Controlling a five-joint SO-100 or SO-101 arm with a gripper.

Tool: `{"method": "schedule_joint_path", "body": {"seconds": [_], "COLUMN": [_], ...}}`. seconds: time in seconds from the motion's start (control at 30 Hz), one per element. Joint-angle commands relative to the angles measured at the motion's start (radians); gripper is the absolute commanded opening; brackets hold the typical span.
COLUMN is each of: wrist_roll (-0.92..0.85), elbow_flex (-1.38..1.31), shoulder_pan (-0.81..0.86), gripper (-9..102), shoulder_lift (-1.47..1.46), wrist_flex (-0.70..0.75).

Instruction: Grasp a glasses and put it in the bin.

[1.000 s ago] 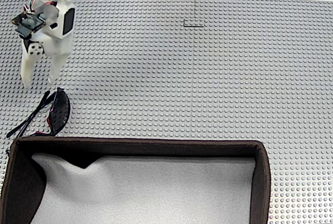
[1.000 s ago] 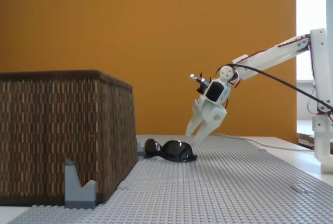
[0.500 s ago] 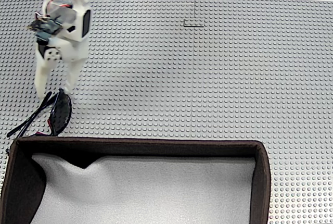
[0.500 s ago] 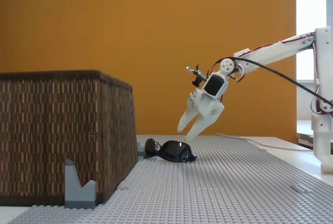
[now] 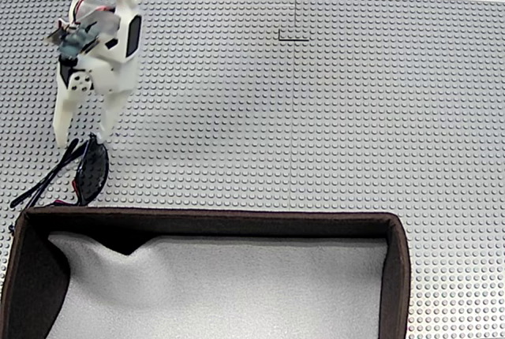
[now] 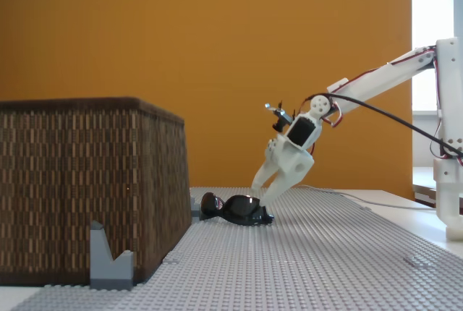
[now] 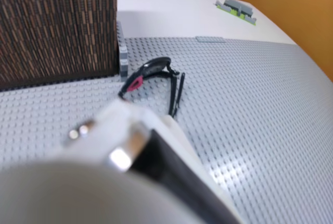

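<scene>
Two white gripper (image 5: 80, 140) jaws spread wide over dark-lensed black sunglasses (image 5: 85, 172), left of frame; approach step. Next: lower, close, carry to brown padded bin (image 5: 213, 222).

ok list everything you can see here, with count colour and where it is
glasses: 1, black frame with dark lenses, on the baseplate just outside the bin's wall
bin: 1, dark brown walls with a pale grey lining, bottom of a fixed view
baseplate: grey studded, covers the table
grey bracket: 1, against the bin's woven wall
small green and grey brick piece: 1, far table edge in the wrist view
gripper: 1, white, open, just above the glasses
</scene>
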Motion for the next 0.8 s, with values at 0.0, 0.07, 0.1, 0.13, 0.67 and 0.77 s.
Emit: {"method": "schedule_joint_path", "body": {"seconds": [0.0,0.07,0.1,0.13,0.67,0.77], "wrist_roll": [0.0,0.0,0.0,0.0,-0.094,-0.158], "elbow_flex": [0.02,0.02,0.021,0.023,0.066,0.086], "shoulder_pan": [0.032,0.037,0.037,0.037,0.114,0.137], "gripper": [21,19,18,16,-1,-1], "shoulder_lift": [-0.008,-0.026,-0.035,-0.043,-0.008,0.087], "wrist_flex": [-0.029,-0.034,-0.038,-0.046,-0.129,-0.13]}}
